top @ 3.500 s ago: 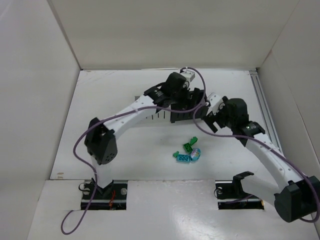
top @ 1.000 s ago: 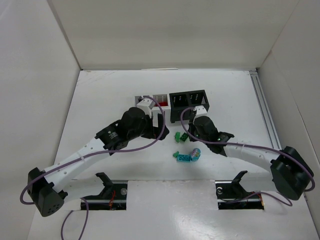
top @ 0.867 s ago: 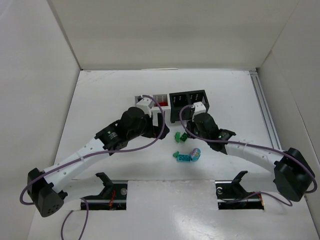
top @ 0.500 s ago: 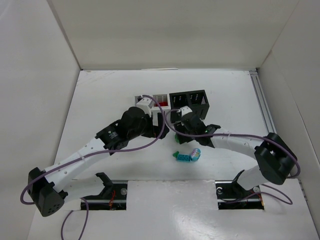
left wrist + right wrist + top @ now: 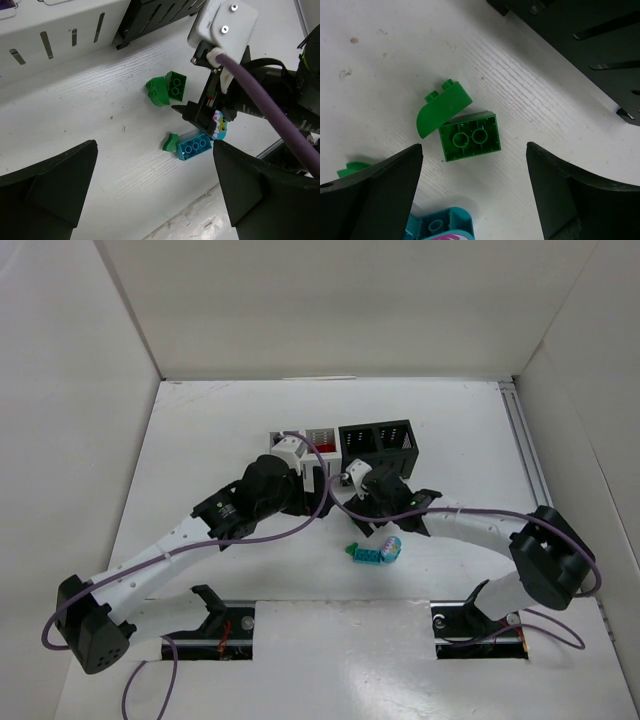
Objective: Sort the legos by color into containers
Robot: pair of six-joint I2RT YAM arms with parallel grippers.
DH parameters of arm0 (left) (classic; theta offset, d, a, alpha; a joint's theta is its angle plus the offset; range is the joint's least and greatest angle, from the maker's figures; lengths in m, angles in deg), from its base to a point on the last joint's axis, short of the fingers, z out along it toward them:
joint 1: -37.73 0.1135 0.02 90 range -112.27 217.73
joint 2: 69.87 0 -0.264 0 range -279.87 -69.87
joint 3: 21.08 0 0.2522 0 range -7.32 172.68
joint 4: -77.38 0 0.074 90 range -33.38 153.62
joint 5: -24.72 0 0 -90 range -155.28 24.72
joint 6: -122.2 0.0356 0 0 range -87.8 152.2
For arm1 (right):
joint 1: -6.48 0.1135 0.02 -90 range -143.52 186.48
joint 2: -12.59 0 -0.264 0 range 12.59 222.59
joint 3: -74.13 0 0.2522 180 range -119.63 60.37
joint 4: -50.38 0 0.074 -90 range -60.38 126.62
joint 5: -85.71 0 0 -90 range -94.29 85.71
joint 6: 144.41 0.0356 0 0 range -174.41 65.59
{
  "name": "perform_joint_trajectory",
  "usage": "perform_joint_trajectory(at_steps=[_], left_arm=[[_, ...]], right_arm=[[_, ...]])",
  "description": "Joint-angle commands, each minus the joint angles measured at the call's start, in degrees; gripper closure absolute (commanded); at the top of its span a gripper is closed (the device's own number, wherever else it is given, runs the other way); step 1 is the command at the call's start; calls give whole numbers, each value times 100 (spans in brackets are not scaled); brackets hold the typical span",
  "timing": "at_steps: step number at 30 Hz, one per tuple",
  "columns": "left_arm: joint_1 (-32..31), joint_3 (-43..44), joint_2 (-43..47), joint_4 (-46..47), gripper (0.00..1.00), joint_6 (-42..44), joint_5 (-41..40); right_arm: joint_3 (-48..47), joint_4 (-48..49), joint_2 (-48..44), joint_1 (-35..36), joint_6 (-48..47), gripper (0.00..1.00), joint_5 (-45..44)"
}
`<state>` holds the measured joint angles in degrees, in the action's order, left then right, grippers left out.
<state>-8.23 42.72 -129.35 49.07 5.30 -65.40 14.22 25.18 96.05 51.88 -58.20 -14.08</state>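
**Observer:** The white table [image 5: 200, 430], boxed in by white walls [image 5: 330, 310], carried your containers [image 5: 345, 440] in a joined row past its middle, two white ones on the left and two black on the right. The second white one held something red [image 5: 323, 447].

**Operator:** And the loose legos [image 5: 366, 554]?

**Observer:** They lay on the table just in front of the black pair. Two green ones touched each other: an oblong brick [image 5: 470, 140], with a curved brick [image 5: 440, 112] against its corner. Nearer your arm bases was a teal brick [image 5: 196, 146]. A small green piece [image 5: 171, 143] sat just beside the end toward your left arm, and a printed piece [image 5: 392, 546] lay against the other end.

**Operator:** What were my grippers doing?

**Observer:** Your right gripper [image 5: 474, 146] hung over the green pair with its fingers spread wide, one on each side of the two bricks, and gripped nothing. I couldn't tell whether the tips reached the table. Your left gripper [image 5: 155, 145] was near the front of the white bins, its fingers also wide apart and holding nothing. Its camera looked across at the legos and at your right wrist above them.
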Motion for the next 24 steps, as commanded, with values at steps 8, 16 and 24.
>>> perform_joint_trajectory(at_steps=[8,16,24], left_arm=[[51,-30,25,268,0,-9,47],[104,-30,25,268,0,-9,47],[104,-30,-28,268,0,-9,47]], right_arm=[[-315,265,740,-173,-913,10,380],[-17,1004,926,-761,-983,22,1363],[299,1004,672,-761,-913,38,1708]])
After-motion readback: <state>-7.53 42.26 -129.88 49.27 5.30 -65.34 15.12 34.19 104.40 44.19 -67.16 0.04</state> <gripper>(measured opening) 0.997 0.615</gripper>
